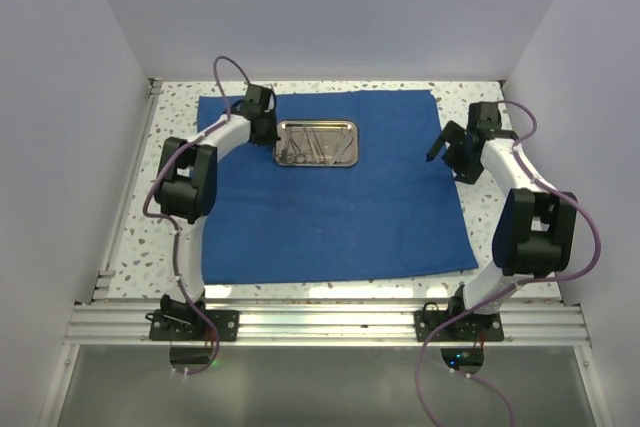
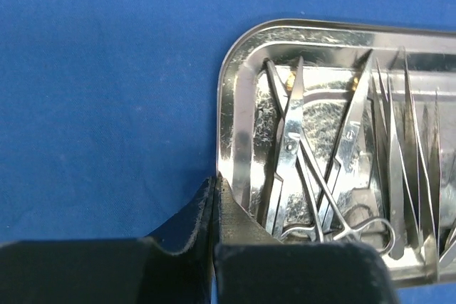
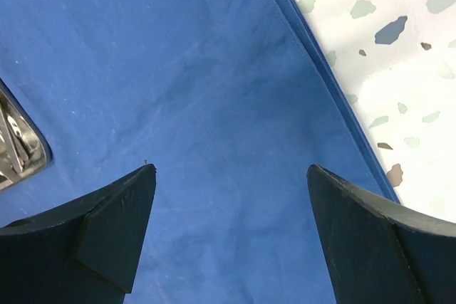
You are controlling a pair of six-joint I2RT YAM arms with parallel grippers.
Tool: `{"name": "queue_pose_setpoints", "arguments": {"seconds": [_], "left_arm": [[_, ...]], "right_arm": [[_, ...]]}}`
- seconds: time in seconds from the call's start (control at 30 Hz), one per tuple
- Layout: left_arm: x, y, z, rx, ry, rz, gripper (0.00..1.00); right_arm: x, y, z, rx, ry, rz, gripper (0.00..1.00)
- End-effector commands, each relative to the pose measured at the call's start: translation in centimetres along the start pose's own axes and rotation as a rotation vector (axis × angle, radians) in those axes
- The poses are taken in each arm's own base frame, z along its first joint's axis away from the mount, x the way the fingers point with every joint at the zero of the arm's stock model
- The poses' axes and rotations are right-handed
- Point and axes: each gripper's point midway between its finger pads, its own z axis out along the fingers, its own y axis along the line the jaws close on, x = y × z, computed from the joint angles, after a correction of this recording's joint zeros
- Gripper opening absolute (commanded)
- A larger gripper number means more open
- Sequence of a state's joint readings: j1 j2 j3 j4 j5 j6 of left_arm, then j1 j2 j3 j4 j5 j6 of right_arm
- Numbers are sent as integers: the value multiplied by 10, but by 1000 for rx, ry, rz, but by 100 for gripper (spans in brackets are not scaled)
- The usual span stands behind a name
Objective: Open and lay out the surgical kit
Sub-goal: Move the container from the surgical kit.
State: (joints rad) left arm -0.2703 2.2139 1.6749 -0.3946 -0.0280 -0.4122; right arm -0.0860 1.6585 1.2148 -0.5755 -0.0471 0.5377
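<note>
Drape [image 1: 330, 217] is seen already opened and spread flat on the surface [image 1: 175, 112], w/ only faint creases, so the unwrap part is judged done. Tray [image 1: 316, 123] is set on the drape toward the far side, left of centre. Tools [image 2: 335, 161] (scissors, tweezers etc.) are all piled in the tray, overlapping; none is laid out on the cloth yet, so that part is judged left to do. L pincer [image 2: 215, 179] is closed to a hairline slit, tip touching the tray's rim at its left end; whether the rim is nipped can't be told. R pincer [image 3: 231, 169] is held wide open, empty, over bare drape near its right hem, well apart from the tray.
</note>
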Motion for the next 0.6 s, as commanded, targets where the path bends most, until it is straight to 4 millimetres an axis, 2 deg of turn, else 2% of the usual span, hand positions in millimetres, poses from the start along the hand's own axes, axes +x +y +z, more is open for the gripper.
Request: {"name": "queue_pose_setpoints", "arguments": {"seconds": [0.0, 0.07, 0.27, 0.3, 0.37, 0.57], "left_arm": [[63, 4, -2, 54, 181, 75, 0], [69, 1, -7, 71, 193, 100, 0], [95, -6, -40, 115, 207, 182, 0], [108, -3, -44, 114, 230, 195, 0], [112, -12, -60, 137, 220, 225, 0], [152, -24, -97, 173, 258, 325, 0]], "right_arm": [[-3, 2, -14, -20, -28, -14, 91], [-3, 2, -16, -21, -31, -17, 91], [-1, 2, -19, -26, -30, -28, 91], [-1, 2, -20, -29, -32, -26, 91], [0, 2, -20, -32, -28, -26, 90], [5, 2, -20, -39, -22, -25, 90]]}}
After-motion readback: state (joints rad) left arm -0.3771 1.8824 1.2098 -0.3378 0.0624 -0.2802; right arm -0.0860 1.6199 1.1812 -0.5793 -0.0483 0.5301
